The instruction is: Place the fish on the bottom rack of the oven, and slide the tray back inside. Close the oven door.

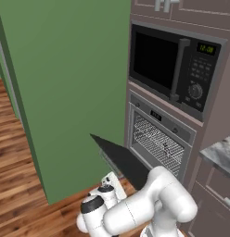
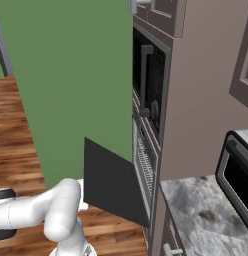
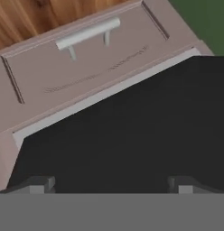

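- The gripper (image 3: 112, 182) has its two dark finger tips (image 3: 40, 184) spread wide apart at the bottom of the hand view, and nothing sits between them.
- Right ahead of those tips lies the black panel of the oven door (image 3: 132, 135), very close; whether the tips actually touch it cannot be told.
- Beyond the door's far edge in that view comes a mauve drawer front (image 3: 82, 76) with a silver bar handle (image 3: 86, 32), and past that a strip of wood floor (image 3: 41, 18).
- Over in the left base view, the oven door (image 1: 124, 162) hangs partly open, tilted outward from the oven (image 1: 159, 139), with the white arm (image 1: 149, 206) bent low in front of it.
- Inside the cavity, wire grids show: the bottom rack (image 1: 159, 155) looks pushed in, sitting behind the open door; no fish can be made out on it from here.
- The right base view shows the oven door's broad dark face slanting out from the oven (image 2: 145, 160), with the arm (image 2: 51, 210) low and to the door's left.
- Above the oven sits the black microwave (image 1: 175, 67) with its green clock.
- A marbled counter (image 2: 206, 215) lies off to the right of the oven column, carrying a small silver toaster oven (image 2: 236, 170).
- A green wall (image 1: 66, 83) stands to the left, above the wood floor.
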